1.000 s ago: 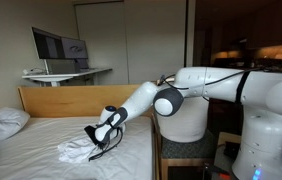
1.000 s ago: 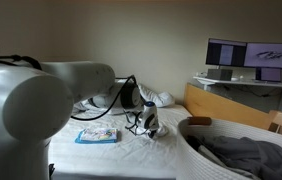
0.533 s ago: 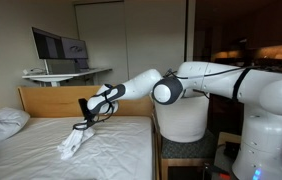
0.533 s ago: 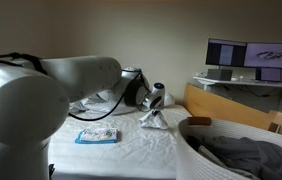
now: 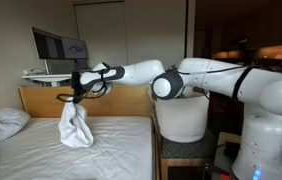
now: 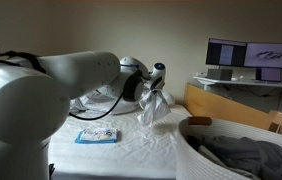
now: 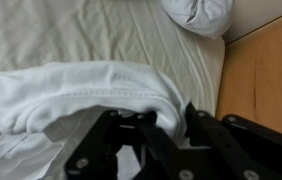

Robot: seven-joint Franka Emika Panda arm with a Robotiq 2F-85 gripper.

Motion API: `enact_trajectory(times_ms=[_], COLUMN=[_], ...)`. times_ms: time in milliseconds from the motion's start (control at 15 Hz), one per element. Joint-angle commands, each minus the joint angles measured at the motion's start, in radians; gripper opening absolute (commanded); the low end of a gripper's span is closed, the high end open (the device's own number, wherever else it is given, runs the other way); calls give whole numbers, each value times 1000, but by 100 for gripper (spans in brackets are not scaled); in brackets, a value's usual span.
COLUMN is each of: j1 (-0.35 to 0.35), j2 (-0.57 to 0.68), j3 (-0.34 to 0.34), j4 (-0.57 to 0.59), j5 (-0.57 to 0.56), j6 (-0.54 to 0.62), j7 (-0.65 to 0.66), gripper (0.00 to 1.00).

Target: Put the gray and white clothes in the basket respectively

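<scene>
Bed (image 5: 121, 140) with white sheet | my gripper (image 5: 78, 90) clenched on the white cloth (image 5: 76, 128), which hangs down | gray cloth (image 6: 246, 155) lies in basket (image 6: 193, 135)

Counter (image 5: 121, 140) = bed w/ rumpled white sheet, wooden headboard (image 5: 41, 100) along far edge. On it: white pillow (image 5: 3, 122) by headboard, flat blue-white packet (image 6: 98, 135) mid-sheet. Above sheet hangs white cloth (image 5: 76, 125); lower end touching or not, can't tell.
</scene>
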Motion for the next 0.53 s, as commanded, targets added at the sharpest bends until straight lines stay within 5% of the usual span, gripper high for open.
enact_trajectory(times_ms=[0,467], j1=[2,-25], j2=[-27,-210], j3=[-20,-176], j4=[109,79], j5=[8,-74], j6=[-45,79], j7=[169,571], gripper=[8,8])
